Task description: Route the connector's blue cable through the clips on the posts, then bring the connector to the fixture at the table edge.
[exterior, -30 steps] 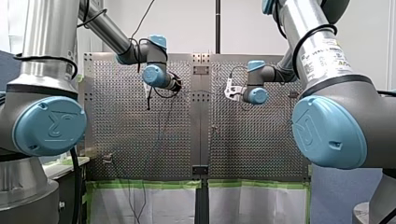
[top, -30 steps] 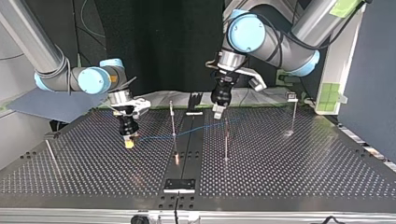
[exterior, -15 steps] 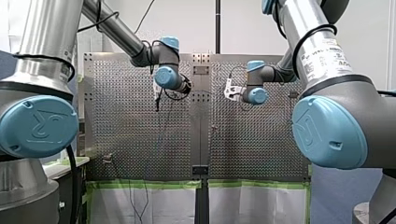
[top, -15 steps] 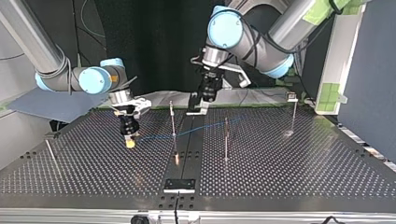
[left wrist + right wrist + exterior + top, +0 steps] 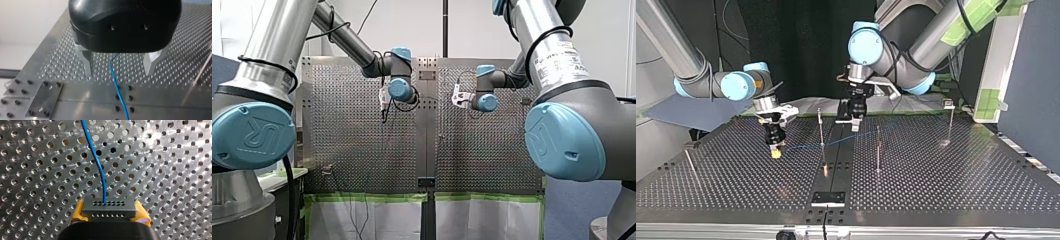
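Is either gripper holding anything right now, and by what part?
My right gripper holds the connector by its two ends, between the yellow pads. My left gripper is open and holds nothing; the blue cable passes between its fingers untouched.

Only the left arm has actually moved here. Over the last second its black left gripper with metal fingers slid from just beside the thin metal post, right of centre in the top view, over to the table's smooth metal centre strip. It now partly covers the small black bracket at the far edge. In the front view the same gripper drifted rightward toward the middle seam, and the arm's elbow swung in with it.
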Available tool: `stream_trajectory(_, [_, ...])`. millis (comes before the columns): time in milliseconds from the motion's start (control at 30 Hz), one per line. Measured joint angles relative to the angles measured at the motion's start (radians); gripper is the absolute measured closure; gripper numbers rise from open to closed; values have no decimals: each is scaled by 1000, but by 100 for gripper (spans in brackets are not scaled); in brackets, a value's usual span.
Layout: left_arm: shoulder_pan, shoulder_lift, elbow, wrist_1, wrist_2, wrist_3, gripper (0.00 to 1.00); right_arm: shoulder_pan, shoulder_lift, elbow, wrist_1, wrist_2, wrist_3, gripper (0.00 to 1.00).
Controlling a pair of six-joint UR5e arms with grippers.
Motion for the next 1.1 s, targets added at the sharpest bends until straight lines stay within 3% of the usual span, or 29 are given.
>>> stream_trajectory(567, [7,-42,18,17,-152,0,0,0,0,0,3,0,0,100])
stream_trajectory(1100, [-1,-51,82,4,-153,-2,0,-1,0,0,3,0,0,100])
